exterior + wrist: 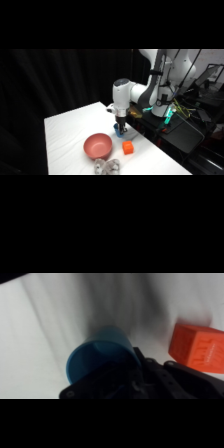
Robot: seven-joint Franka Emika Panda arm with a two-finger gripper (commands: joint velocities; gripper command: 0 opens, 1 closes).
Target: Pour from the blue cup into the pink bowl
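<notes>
Gripper (121, 128) down at the cup (100, 355), grip unclear; the cup's just beyond the bowl (97, 146), cube (196, 348) beside it.

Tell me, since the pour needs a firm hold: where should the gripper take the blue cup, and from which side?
Probably by its rim and wall, coming down from above. The blue cup stands upright with its mouth open upward, and the gripper is already down at its rim; the pink bowl sits apart, leaving room.

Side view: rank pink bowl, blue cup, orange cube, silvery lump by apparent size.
1. pink bowl, clearly largest
2. silvery lump, partly cut off by the frame's bottom
3. orange cube
4. blue cup, mostly hidden by the gripper, so ranking against the cube is unsure
</notes>
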